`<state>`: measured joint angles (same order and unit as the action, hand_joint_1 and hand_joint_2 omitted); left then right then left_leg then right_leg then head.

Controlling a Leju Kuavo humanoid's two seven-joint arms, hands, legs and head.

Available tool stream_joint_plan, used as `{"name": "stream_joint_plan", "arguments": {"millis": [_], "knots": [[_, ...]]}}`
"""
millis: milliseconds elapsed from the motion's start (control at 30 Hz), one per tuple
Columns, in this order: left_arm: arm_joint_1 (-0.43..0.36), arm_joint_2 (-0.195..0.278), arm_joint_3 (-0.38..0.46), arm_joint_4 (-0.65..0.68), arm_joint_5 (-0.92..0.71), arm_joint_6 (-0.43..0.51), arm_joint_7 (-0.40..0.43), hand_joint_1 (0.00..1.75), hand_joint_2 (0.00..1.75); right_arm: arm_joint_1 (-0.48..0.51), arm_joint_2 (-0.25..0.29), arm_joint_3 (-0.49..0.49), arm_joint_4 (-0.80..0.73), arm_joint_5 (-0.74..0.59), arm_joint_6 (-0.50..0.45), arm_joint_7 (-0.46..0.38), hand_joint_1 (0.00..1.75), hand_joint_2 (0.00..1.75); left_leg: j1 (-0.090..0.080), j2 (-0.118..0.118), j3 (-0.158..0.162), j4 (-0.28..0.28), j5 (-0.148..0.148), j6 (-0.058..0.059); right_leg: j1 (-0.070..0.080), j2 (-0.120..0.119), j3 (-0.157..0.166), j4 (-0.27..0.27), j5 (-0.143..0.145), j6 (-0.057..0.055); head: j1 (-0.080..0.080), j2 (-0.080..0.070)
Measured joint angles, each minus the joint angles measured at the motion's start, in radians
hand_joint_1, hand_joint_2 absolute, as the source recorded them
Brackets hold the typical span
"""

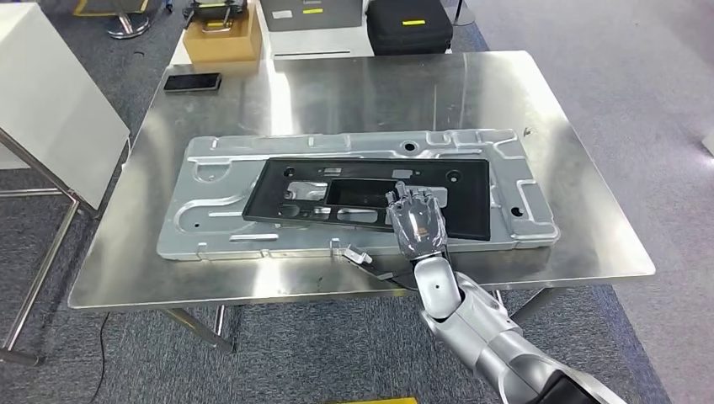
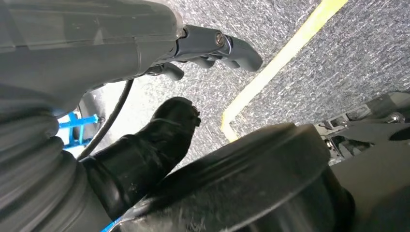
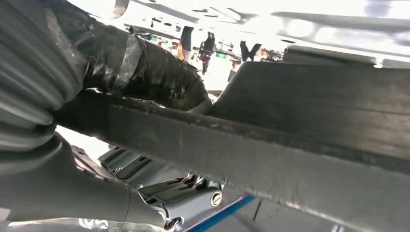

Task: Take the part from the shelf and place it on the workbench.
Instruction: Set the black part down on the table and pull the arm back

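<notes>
Head view: the flat black plastic frame part with cut-out openings (image 1: 370, 195) is held tilted just above the large pressed silver sheet-metal panel (image 1: 219, 198), which rests on the stainless-steel workbench (image 1: 581, 210). The right hand (image 1: 416, 220) sits at the part's near edge; in the right wrist view the dark thumb (image 3: 154, 72) lies on one face of the part's edge (image 3: 290, 145) and the fingers (image 3: 193, 193) on the other, so the hand grips it. The left hand (image 2: 203, 46) hangs beside the body over grey carpet (image 2: 367, 43), fingers loosely apart, holding nothing. Judged progress: the part is over the bench, not yet set down; lowering it, letting go and drawing the arm back remain
</notes>
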<state>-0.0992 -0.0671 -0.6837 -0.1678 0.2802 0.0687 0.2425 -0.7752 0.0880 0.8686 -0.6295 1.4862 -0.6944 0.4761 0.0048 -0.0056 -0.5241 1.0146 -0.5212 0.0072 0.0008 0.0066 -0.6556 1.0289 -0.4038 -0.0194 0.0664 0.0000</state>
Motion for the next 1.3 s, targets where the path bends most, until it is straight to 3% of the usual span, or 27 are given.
{"name": "stream_joint_plan", "arguments": {"millis": [67,133,167,200,233,300,333,400,533,633,667,733,767,800,900,967,1100,1167,1233,1267,1300], "knots": [[-0.001,0.001,-0.002,0.000,0.000,0.000,0.000,0.00,1.75,-0.001,0.000,0.000,0.001,0.000,0.000,-0.003,1.68,1.75,0.000,0.000,-0.028,0.068,-0.039,-0.008,-0.006,0.000,0.013,-0.010,-0.003,-0.008,-0.002,0.000],[-0.002,0.002,-0.004,0.000,0.000,-0.001,0.000,0.00,1.75,0.001,0.000,-0.003,0.002,0.000,0.000,-0.011,1.68,1.75,0.000,0.000,-0.099,0.205,-0.091,-0.013,-0.005,-0.002,0.021,-0.011,-0.008,-0.014,-0.004,0.000],[-0.002,0.003,-0.005,0.000,0.000,-0.001,0.000,0.00,1.75,0.004,0.000,-0.006,0.002,0.000,0.000,-0.017,1.68,1.75,0.000,0.000,-0.133,0.260,-0.103,-0.016,-0.005,-0.002,0.024,-0.010,-0.011,-0.016,-0.004,0.000],[-0.002,0.004,-0.005,0.000,0.000,-0.001,0.000,0.00,1.75,0.007,0.000,-0.011,0.003,0.000,0.000,-0.024,1.68,1.75,0.000,0.000,-0.153,0.282,-0.095,-0.018,-0.004,-0.002,0.026,-0.009,-0.014,-0.016,-0.004,0.000],[-0.002,0.004,-0.006,0.000,0.000,-0.001,-0.001,0.00,1.75,0.010,0.001,-0.018,0.003,0.000,0.000,-0.033,1.68,1.75,0.001,0.000,-0.152,0.262,-0.067,-0.019,-0.005,-0.001,0.029,-0.007,-0.017,-0.015,-0.004,0.000],[-0.001,0.005,-0.007,0.000,-0.002,-0.002,-0.001,0.00,1.75,0.012,0.005,-0.039,0.004,0.000,0.000,-0.063,1.68,1.75,0.004,0.000,-0.110,0.140,0.015,-0.018,-0.005,0.001,0.033,0.000,-0.025,-0.010,-0.004,0.000],[-0.001,0.005,-0.008,0.000,-0.002,-0.002,-0.003,0.00,1.75,0.012,0.007,-0.053,0.004,-0.001,0.000,-0.084,1.68,1.75,0.004,0.000,-0.085,0.078,0.042,-0.015,-0.003,0.003,0.033,0.005,-0.029,-0.006,-0.004,0.000],[0.000,0.005,-0.010,0.000,-0.002,-0.003,-0.014,0.00,1.75,0.014,0.014,-0.090,0.011,-0.005,0.000,-0.140,1.68,1.75,0.003,-0.001,-0.064,0.020,0.058,-0.005,0.001,0.005,0.029,0.010,-0.031,0.004,-0.004,0.000],[0.002,0.005,-0.010,0.000,0.000,-0.003,-0.035,0.00,1.75,0.014,0.027,-0.150,0.041,-0.031,0.003,-0.239,1.68,1.75,-0.002,-0.003,-0.065,0.018,0.059,0.008,0.001,0.006,0.028,0.007,-0.026,0.016,-0.003,0.000],[0.002,0.005,-0.010,0.000,0.002,-0.004,-0.039,0.00,1.75,0.011,0.034,-0.177,0.060,-0.053,0.009,-0.276,0.42,0.44,0.001,-0.003,-0.063,0.014,0.062,0.014,0.000,0.005,0.026,0.013,-0.032,0.020,-0.003,0.000],[0.002,0.005,-0.010,0.000,0.004,-0.005,-0.043,0.00,1.75,0.007,0.041,-0.206,0.082,-0.074,0.022,-0.311,0.00,0.00,0.003,-0.002,-0.061,0.010,0.065,0.020,-0.001,0.004,0.014,0.041,-0.050,0.025,-0.003,0.000],[0.002,0.006,-0.010,0.000,0.007,-0.013,-0.049,0.00,0.87,-0.001,0.060,-0.282,0.149,-0.121,0.077,-0.388,0.00,0.00,0.006,-0.001,-0.058,0.004,0.069,0.031,-0.007,0.001,-0.055,0.191,-0.120,0.039,-0.002,0.000],[0.003,0.007,-0.010,0.000,0.008,-0.016,-0.049,0.00,0.44,-0.004,0.068,-0.307,0.173,-0.132,0.101,-0.405,0.00,0.00,0.006,-0.001,-0.058,0.004,0.069,0.033,-0.010,0.000,-0.085,0.252,-0.141,0.042,-0.003,0.000],[0.004,0.008,-0.010,0.000,0.009,-0.020,-0.049,0.00,0.00,-0.006,0.074,-0.328,0.192,-0.140,0.120,-0.414,0.00,0.00,0.006,-0.001,-0.056,0.004,0.068,0.033,-0.012,-0.001,-0.096,0.275,-0.138,0.043,-0.003,0.000],[0.008,0.008,-0.010,0.000,0.014,-0.022,-0.049,0.00,0.00,-0.021,0.088,-0.363,0.212,-0.151,0.138,-0.423,0.00,0.00,0.004,-0.001,-0.048,0.005,0.062,0.027,-0.011,-0.001,-0.001,0.089,-0.049,0.035,-0.003,0.000],[0.009,0.009,-0.010,0.000,0.016,-0.022,-0.049,0.00,0.00,-0.028,0.096,-0.380,0.221,-0.158,0.145,-0.429,0.00,0.00,0.002,-0.001,-0.046,0.005,0.059,0.017,-0.006,-0.001,0.038,0.011,-0.033,0.026,-0.003,0.000],[0.014,0.012,-0.010,0.001,0.019,-0.022,-0.050,0.00,0.00,-0.032,0.108,-0.400,0.234,-0.163,0.149,-0.433,0.00,0.00,0.000,-0.001,-0.048,0.015,0.046,-0.005,-0.010,-0.001,0.047,-0.006,-0.030,0.006,-0.004,0.000],[0.013,0.014,-0.010,0.001,0.022,-0.021,-0.052,0.00,0.00,-0.033,0.114,-0.403,0.239,-0.163,0.150,-0.433,0.00,0.00,0.001,-0.001,-0.087,0.102,-0.005,-0.013,-0.013,-0.003,0.051,-0.013,-0.027,-0.005,-0.006,0.000],[0.013,0.016,-0.009,0.002,0.027,-0.021,-0.054,0.00,0.00,-0.032,0.118,-0.407,0.246,-0.163,0.150,-0.433,0.00,0.00,0.001,-0.001,-0.150,0.232,-0.062,-0.019,-0.011,-0.004,0.050,-0.013,-0.028,-0.010,-0.007,0.000],[0.013,0.017,-0.008,0.002,0.029,-0.021,-0.054,0.00,0.00,-0.031,0.119,-0.408,0.250,-0.163,0.151,-0.433,0.00,0.00,0.001,-0.001,-0.170,0.272,-0.070,-0.021,-0.010,-0.004,0.050,-0.011,-0.029,-0.011,-0.007,0.000],[0.014,0.017,-0.008,0.002,0.031,-0.020,-0.054,0.00,0.00,-0.031,0.120,-0.409,0.254,-0.164,0.151,-0.433,0.00,0.00,0.002,-0.001,-0.174,0.275,-0.058,-0.022,-0.009,-0.004,0.049,-0.009,-0.030,-0.011,-0.007,0.000]]}}
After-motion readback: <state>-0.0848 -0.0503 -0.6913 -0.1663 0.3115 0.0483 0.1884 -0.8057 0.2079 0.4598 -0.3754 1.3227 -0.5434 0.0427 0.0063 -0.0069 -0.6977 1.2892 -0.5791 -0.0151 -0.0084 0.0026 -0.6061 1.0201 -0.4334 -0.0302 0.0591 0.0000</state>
